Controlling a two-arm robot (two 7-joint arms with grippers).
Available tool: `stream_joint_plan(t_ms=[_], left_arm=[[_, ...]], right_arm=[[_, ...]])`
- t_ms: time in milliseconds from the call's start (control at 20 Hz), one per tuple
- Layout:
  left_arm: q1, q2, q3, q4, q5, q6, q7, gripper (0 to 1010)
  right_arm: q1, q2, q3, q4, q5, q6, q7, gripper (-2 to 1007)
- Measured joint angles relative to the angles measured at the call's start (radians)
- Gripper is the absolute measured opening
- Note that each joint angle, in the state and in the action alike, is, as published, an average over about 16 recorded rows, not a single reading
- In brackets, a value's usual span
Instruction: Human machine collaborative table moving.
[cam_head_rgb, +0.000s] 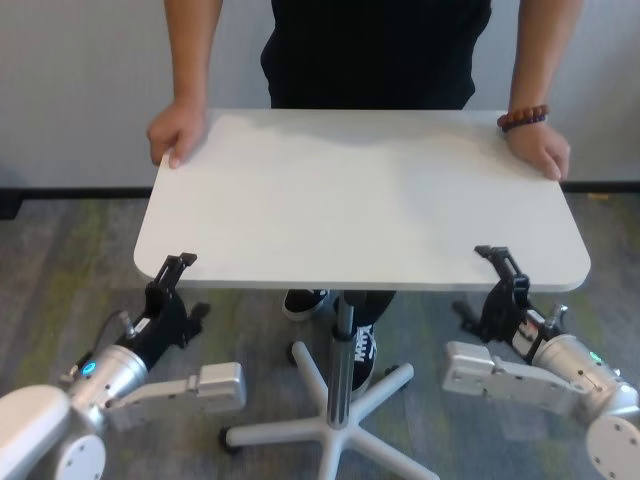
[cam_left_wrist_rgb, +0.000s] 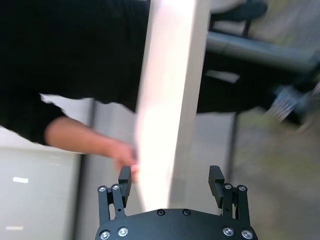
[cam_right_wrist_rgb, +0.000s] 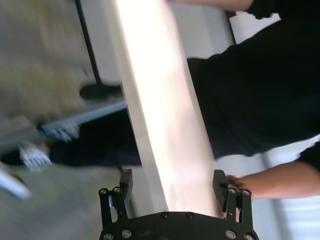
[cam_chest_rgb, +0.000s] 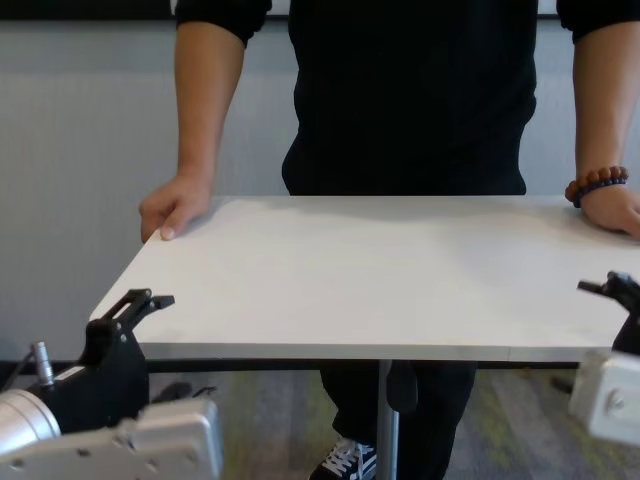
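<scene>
The white table (cam_head_rgb: 360, 200) stands in front of me on a grey post (cam_head_rgb: 343, 350). The human (cam_head_rgb: 370, 50), in a black shirt, stands at its far side. One hand (cam_head_rgb: 178, 132) holds the far left corner. The other hand (cam_head_rgb: 538, 150), with a beaded bracelet (cam_head_rgb: 523, 118), holds the far right corner. My left gripper (cam_head_rgb: 172, 275) straddles the near edge by the left corner, jaws open above and below the tabletop (cam_left_wrist_rgb: 170, 100). My right gripper (cam_head_rgb: 500, 265) straddles the near edge by the right corner, also open around the tabletop (cam_right_wrist_rgb: 165, 125).
The table's white star base (cam_head_rgb: 330, 425) spreads over the grey carpet between my arms. The person's sneakers (cam_head_rgb: 305, 300) stand just behind the post. A pale wall (cam_head_rgb: 80, 90) is close behind the person.
</scene>
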Motion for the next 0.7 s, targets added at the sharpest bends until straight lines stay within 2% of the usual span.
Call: stream_joint_plan(t_ms=[450, 550, 700], left_arm=[[0.089, 0.045, -0.112, -0.163, -0.258, -0.124, -0.172, 1002], [0.109, 0.052, -0.132, -0.199, -0.299, -0.135, -0.196, 1002], [0.142, 0.062, -0.157, -0.257, -0.339, -0.141, -0.216, 1002]], right_arm=[[-0.086, 0.012, 0.105, -0.138, 0.259, -0.107, 0.141, 1005], [-0.100, 0.013, 0.124, -0.164, 0.305, -0.123, 0.164, 1005], [-0.120, 0.014, 0.145, -0.200, 0.352, -0.143, 0.190, 1005]])
